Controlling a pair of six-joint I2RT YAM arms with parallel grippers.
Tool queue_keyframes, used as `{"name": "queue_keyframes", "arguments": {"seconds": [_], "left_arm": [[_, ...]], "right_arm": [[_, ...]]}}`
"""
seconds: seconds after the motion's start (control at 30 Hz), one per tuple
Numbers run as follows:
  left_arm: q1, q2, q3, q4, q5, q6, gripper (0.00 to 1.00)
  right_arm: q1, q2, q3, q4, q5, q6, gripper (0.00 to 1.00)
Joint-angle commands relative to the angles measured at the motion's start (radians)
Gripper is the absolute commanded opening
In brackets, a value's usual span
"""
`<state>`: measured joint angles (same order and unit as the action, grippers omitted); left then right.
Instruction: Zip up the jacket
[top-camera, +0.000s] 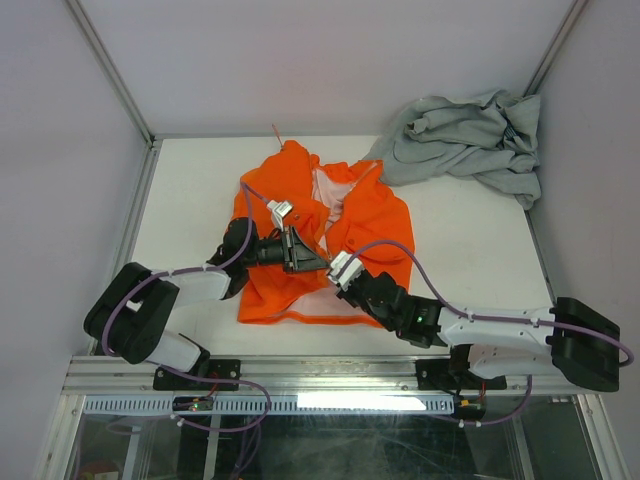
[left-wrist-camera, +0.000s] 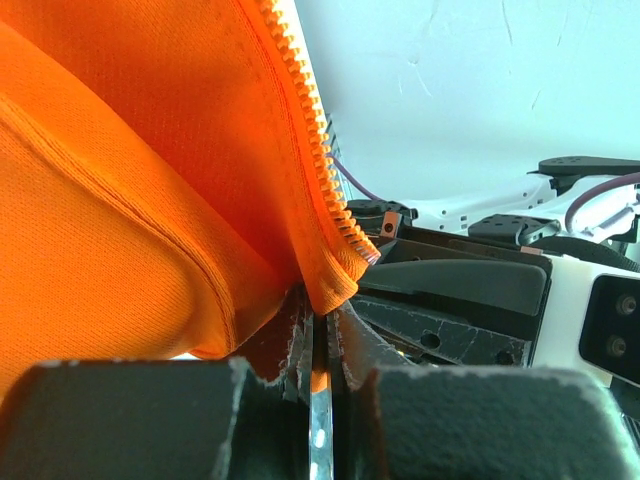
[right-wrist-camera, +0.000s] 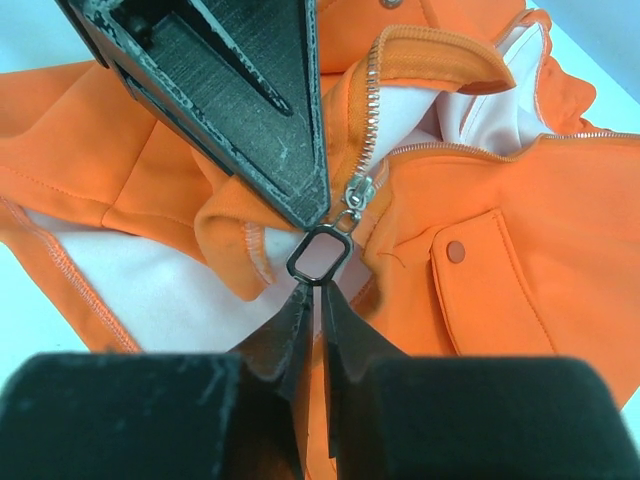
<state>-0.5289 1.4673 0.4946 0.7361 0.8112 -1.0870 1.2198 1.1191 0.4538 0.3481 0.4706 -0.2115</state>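
Note:
The bright orange jacket (top-camera: 375, 225) lies on the table with its pale lining showing at the open collar. My left gripper (top-camera: 312, 260) is shut on the bottom corner of the jacket's zipper edge (left-wrist-camera: 335, 280); orange zipper teeth (left-wrist-camera: 305, 110) run up from that pinch (left-wrist-camera: 325, 315). My right gripper (right-wrist-camera: 320, 292) is shut on the dark metal ring pull (right-wrist-camera: 320, 255) of the zipper slider (right-wrist-camera: 357, 190), close to the hem. Above the slider the two rows of teeth part and the front stands open. The left gripper's black finger (right-wrist-camera: 230, 90) sits just left of the slider.
A crumpled light grey garment (top-camera: 470, 140) lies at the back right corner. Grey walls close in the table (top-camera: 190, 190) on the left, the back and the right. The right arm (left-wrist-camera: 580, 290) shows close beside the left gripper.

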Motion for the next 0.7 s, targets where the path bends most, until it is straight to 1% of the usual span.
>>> {"name": "queue_keyframes", "arguments": {"seconds": [0.0, 0.27, 0.5, 0.57, 0.67], "left_arm": [[-0.005, -0.066, 0.001, -0.024, -0.002, 0.029, 0.0], [-0.006, -0.08, 0.006, -0.036, -0.003, 0.031, 0.0], [-0.014, -0.074, 0.007, -0.04, -0.007, 0.031, 0.0], [-0.015, -0.074, 0.007, -0.04, -0.007, 0.033, 0.0], [-0.015, -0.075, 0.006, -0.042, -0.007, 0.035, 0.0]], "right_arm": [[0.004, -0.06, 0.036, 0.046, -0.013, 0.022, 0.11], [0.005, -0.037, 0.032, 0.101, -0.007, 0.015, 0.34], [0.013, -0.02, 0.028, 0.153, 0.01, 0.021, 0.43], [0.014, -0.024, 0.027, 0.153, 0.03, 0.02, 0.43], [0.016, -0.038, 0.021, 0.147, 0.043, 0.019, 0.41]]}}
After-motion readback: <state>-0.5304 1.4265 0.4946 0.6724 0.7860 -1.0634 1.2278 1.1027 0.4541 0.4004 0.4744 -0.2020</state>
